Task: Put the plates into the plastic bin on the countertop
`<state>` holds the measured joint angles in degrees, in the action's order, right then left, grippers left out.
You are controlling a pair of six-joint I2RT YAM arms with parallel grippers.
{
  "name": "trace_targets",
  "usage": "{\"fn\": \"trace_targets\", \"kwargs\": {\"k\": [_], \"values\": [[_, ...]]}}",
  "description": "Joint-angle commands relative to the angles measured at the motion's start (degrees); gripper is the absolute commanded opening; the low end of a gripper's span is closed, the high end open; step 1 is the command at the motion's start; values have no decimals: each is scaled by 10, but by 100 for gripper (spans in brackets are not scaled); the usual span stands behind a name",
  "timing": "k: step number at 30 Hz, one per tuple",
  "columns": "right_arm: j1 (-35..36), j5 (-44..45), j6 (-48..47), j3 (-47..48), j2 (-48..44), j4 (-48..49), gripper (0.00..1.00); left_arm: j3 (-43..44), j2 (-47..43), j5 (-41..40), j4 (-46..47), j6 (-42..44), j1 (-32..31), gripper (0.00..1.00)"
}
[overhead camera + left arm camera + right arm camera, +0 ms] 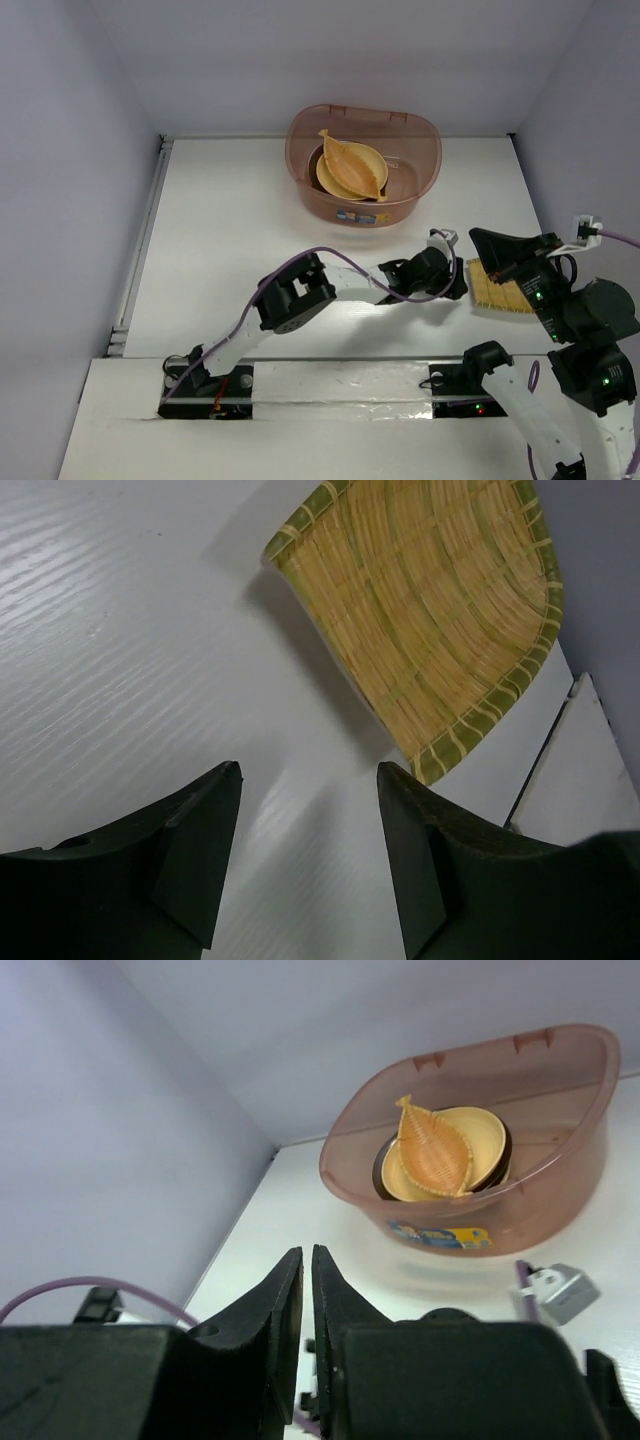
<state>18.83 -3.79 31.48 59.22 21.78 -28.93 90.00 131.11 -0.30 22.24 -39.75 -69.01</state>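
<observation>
At the lower right of the overhead view, the yellow woven rectangle (pixel 500 292) lies on the countertop (pixel 230 220), and both arms crowd it. The left gripper (pixel 308 780) points at it with jaws spread, nothing between them, the plate just ahead, its near edge lifted and throwing a shadow. The right gripper (pixel 307 1255) hangs over the plate's far edge, fingers pressed almost together, only a slit showing and nothing seen in it. Up at top centre, the plastic bin (pixel 330 205) holds the orange leaf-shaped plate (pixel 355 165) on a round yellow plate (pixel 328 182).
</observation>
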Motion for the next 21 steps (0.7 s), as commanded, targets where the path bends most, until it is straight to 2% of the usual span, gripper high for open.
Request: {"fn": "trace_targets", "kwargs": {"k": [1, 6, 10, 15, 21], "values": [[0, -40, 5, -15, -8, -3, 14, 71, 30, 28, -14, -51, -2, 54], [0, -49, -1, -37, -15, 10, 15, 173, 121, 17, -59, -101, 3, 54], [0, -54, -3, -50, -22, 20, 16, 152, 125, 8, -32, -135, 14, 54], [0, -62, -6, -63, -21, 35, 16, 228, 181, 29, -76, -142, 20, 51], [0, -80, -4, -73, -17, 53, 16, 265, 196, 17, -99, -133, 35, 45]]}}
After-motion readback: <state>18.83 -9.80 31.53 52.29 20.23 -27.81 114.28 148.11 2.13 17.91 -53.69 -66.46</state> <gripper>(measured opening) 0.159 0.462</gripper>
